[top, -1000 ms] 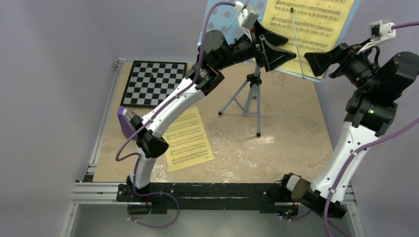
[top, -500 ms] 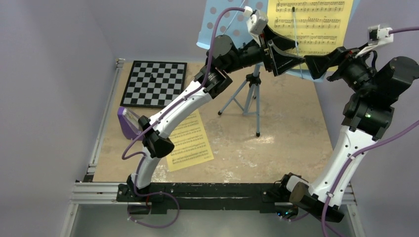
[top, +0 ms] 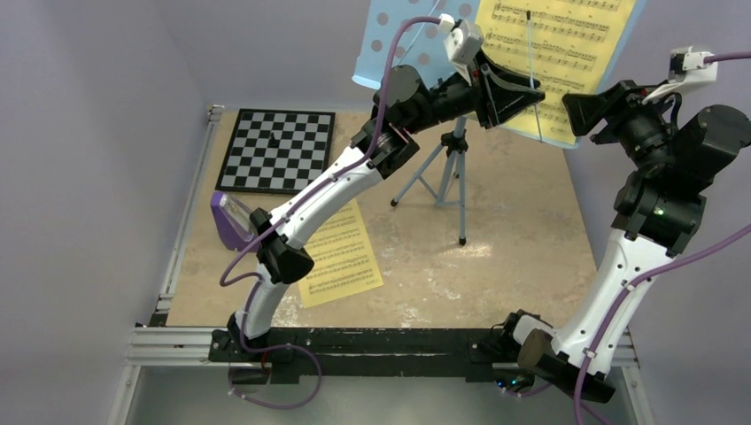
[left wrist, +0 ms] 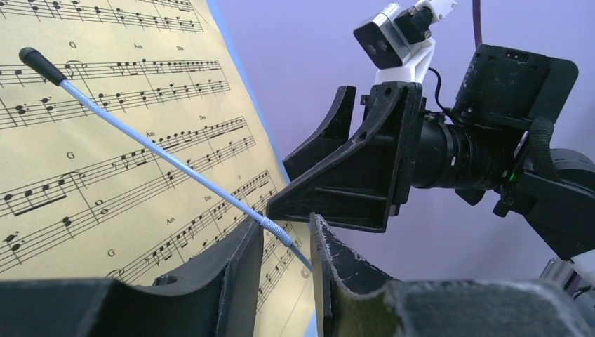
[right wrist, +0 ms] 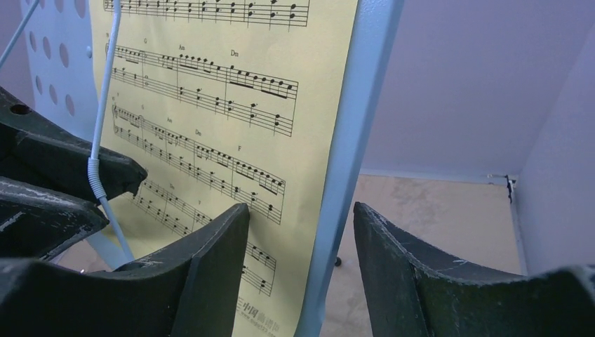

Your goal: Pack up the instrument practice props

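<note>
The light blue music stand (top: 452, 168) stands at the back, its hole-dotted tray (top: 394, 40) raised. A yellow music sheet (top: 567, 35) rests on the tray under a thin blue page-holder wire (left wrist: 161, 151). My left gripper (top: 530, 96) is open, its jaws on either side of that wire's spring end (left wrist: 281, 232), not clamped. My right gripper (top: 580, 108) is open, its jaws straddling the tray's right edge (right wrist: 347, 161) and the sheet (right wrist: 210, 105). A second yellow sheet (top: 340, 251) lies on the table. The purple metronome (top: 227, 218) stands at the left, partly hidden by my left arm.
A black-and-white checkerboard (top: 276, 149) lies at the back left. The stand's tripod legs (top: 416, 184) spread over the middle back of the table. Purple walls close in on both sides, and a metal rail (top: 177, 257) runs along the left edge.
My left gripper has shifted right, closing in around the page-holder wire. My right gripper has drawn slightly right along the tray's right edge.
</note>
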Controlling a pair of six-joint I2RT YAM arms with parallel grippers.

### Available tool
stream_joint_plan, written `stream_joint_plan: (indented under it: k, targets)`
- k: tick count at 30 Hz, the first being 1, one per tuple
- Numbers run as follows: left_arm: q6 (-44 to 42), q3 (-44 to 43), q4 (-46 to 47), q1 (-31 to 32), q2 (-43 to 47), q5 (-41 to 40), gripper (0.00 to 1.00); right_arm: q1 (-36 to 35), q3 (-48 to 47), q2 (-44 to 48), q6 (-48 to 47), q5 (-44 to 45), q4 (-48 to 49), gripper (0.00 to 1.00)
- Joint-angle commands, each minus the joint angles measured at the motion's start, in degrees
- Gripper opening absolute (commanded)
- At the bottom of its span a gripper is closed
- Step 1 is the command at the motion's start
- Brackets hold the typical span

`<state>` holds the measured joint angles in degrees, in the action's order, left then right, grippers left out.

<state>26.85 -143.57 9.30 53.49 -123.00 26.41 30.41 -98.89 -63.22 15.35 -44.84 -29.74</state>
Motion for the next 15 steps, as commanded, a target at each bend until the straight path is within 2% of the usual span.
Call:
stream_joint_plan:
  k: [1,4,6,8,13,15]
  targets:
    - [-1.37,-0.48,3.27,0.38,3.26,0.95,0.34,0.19,0.37,0.19,-0.85,1.88,0.5,0.59]
    - [-2.23,-0.29,3.02,0.38,3.52,0.92,0.28,0.22,0.2,-0.36,-0.52,2.31,1.14,0.58]
    - [-2.55,0.08,2.98,0.43,3.88,0.77,0.18,0.17,-0.2,-0.6,-0.8,4.14,0.46,0.58]
    - [-2.44,0.29,2.73,0.38,4.07,0.13,0.01,0.2,-0.7,-0.54,-1.41,6.73,-0.67,0.57]
    - [-2.6,0.36,2.34,0.38,4.11,-0.81,0.0,0.6,0.44,1.05,-1.6,10.87,-1.64,0.47]
    - [-2.59,0.44,2.3,0.43,4.15,-0.96,0.0,0.87,1.1,1.85,-1.47,11.24,-1.88,0.46]
